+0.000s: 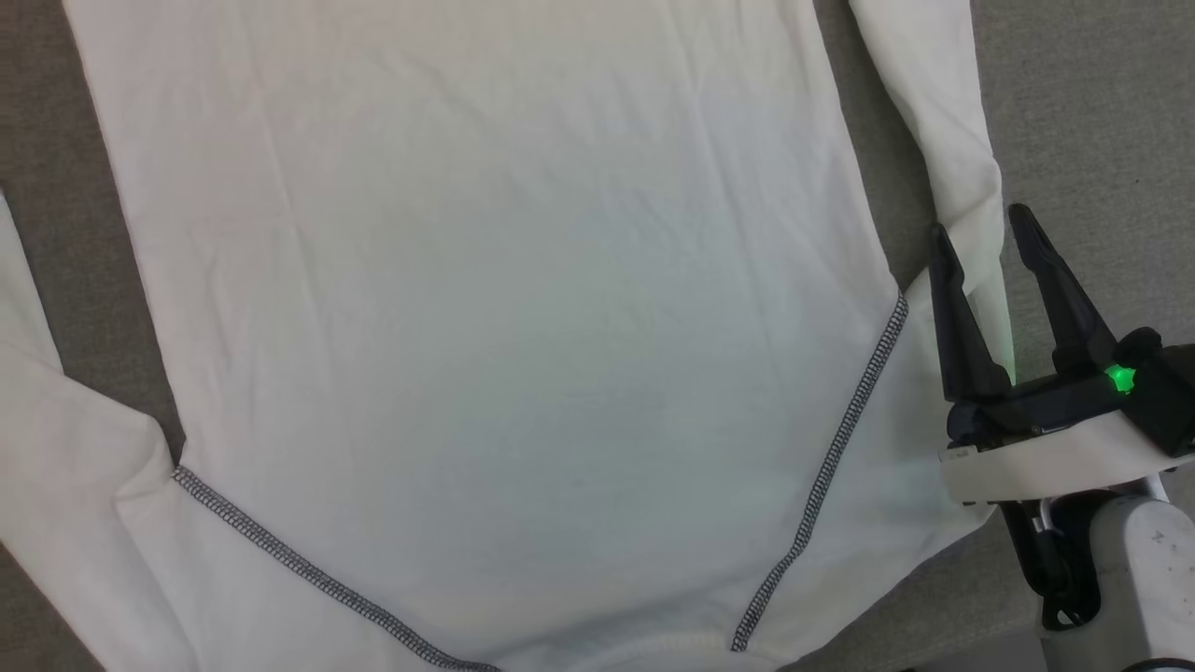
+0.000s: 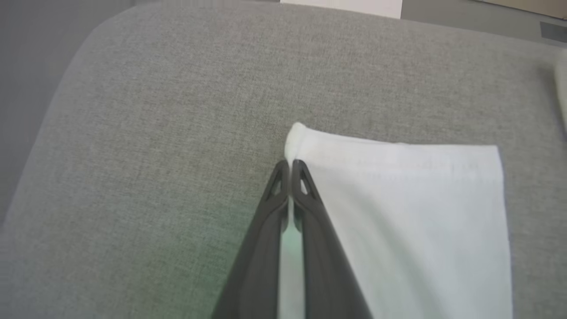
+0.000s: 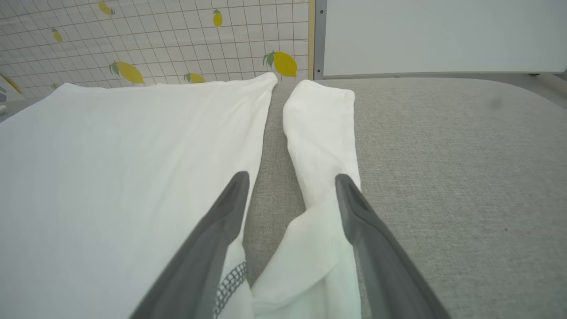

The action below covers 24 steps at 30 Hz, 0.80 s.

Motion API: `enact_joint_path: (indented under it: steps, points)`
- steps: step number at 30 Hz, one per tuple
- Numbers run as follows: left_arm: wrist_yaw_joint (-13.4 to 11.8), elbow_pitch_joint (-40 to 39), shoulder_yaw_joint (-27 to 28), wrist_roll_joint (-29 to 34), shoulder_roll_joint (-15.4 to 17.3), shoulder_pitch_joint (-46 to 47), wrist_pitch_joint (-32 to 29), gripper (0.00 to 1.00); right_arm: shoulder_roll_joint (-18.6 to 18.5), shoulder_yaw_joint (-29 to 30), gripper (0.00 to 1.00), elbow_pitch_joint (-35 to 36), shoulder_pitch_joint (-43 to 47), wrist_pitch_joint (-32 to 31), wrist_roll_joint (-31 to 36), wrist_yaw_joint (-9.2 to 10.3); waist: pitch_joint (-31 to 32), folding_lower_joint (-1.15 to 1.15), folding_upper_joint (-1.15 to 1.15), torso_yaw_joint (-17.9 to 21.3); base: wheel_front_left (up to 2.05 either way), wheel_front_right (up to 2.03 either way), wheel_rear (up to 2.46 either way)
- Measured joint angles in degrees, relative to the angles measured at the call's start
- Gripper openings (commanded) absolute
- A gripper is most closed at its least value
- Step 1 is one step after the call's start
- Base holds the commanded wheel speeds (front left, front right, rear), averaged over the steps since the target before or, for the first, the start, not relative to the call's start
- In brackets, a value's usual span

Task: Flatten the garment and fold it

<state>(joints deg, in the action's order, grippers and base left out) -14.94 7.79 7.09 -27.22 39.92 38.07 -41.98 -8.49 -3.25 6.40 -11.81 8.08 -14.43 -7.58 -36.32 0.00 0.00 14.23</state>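
Observation:
The white garment (image 1: 523, 327) lies spread flat on the grey surface, collar toward the bottom of the head view, with dark zigzag seams (image 1: 845, 420) running diagonally from each armpit. My right gripper (image 1: 980, 229) stands open at the right armpit, its fingers straddling the upper part of the right sleeve (image 1: 943, 121). In the right wrist view the gripper (image 3: 292, 179) has the sleeve (image 3: 321, 133) running away between its fingers, beside the shirt body (image 3: 110, 177). In the left wrist view my left gripper (image 2: 290, 166) is shut on a corner of the white cuff (image 2: 407, 212), which lies flat.
The grey padded surface (image 2: 155, 133) has a rounded edge at the left of the left wrist view. Behind it stand a lemon-patterned grid wall (image 3: 155, 40) and a white board (image 3: 443, 35). Bare grey surface (image 3: 465, 177) lies right of the right sleeve.

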Motion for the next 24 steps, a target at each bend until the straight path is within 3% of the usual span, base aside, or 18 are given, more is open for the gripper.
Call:
enact_joint_path:
  steps: [10, 13, 18, 24]
  points:
    - [4.9, -2.8, 0.5, -0.6, -3.2, -4.8, 14.7, 0.00, -0.2, 2.2, 1.00, 0.0, 2.2, -1.7, 0.4, 0.00, 6.6, 0.00, 0.00, -1.8, 0.00, 0.00, 0.00]
    - [7.6, -2.9, 0.4, -1.7, -4.0, -6.1, 18.0, 0.00, -0.2, 3.2, 1.00, 0.5, 4.1, -2.6, 0.7, 0.00, 9.4, -0.01, 0.00, -2.7, 0.00, 0.00, 0.00]
    - [9.4, -9.6, -2.6, -3.2, -6.8, -11.3, 18.0, 0.00, 0.0, 4.3, 1.00, 1.8, 7.3, -4.3, 0.9, 0.00, 14.3, -0.01, 0.00, -4.4, 0.00, 0.00, 0.00]
    - [9.7, -22.5, -8.6, -5.7, -12.0, -17.9, 14.0, 0.00, 0.7, 5.7, 1.00, 3.6, 10.4, -6.3, 1.0, 0.00, 20.0, -0.01, 0.00, -7.0, 0.00, 0.00, 0.00]
